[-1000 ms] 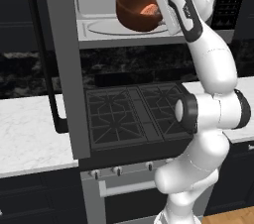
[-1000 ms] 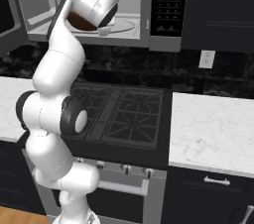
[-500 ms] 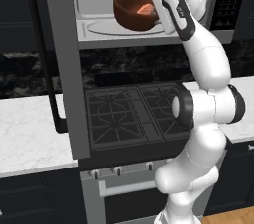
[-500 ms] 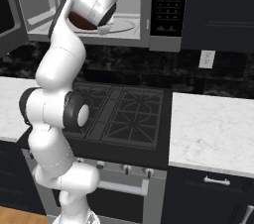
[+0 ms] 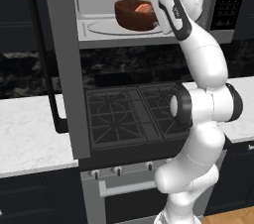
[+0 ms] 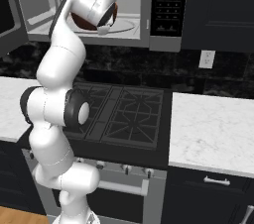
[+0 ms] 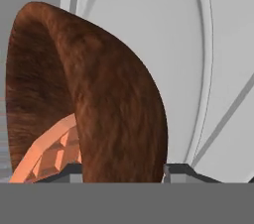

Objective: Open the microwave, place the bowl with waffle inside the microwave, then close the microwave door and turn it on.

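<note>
The microwave (image 5: 99, 37) stands open, its door (image 5: 62, 64) swung out to the left. The reddish-brown bowl (image 5: 130, 17) sits inside on the glass turntable (image 5: 101, 28), holding the orange waffle (image 5: 144, 8). My gripper (image 5: 156, 16) reaches in from the right at the bowl's right rim. In the hand view the bowl (image 7: 104, 94) fills the middle, the waffle (image 7: 47, 156) low inside it. My gripper (image 7: 123, 170) straddles the rim, one fingertip (image 7: 174, 169) outside the wall, open by a small margin. From the right, my arm covers most of the bowl (image 6: 82, 21).
The black button panel (image 6: 165, 0) is on the microwave's right. A gas stove (image 5: 131, 114) lies below, with white marble counters (image 6: 213, 129) on both sides. The open door's black bar handle (image 5: 49, 84) hangs over the left counter (image 5: 27, 139).
The bowl has come down a little onto the turntable, and the hand has shifted slightly with it. The fingers have eased apart on the rim.
</note>
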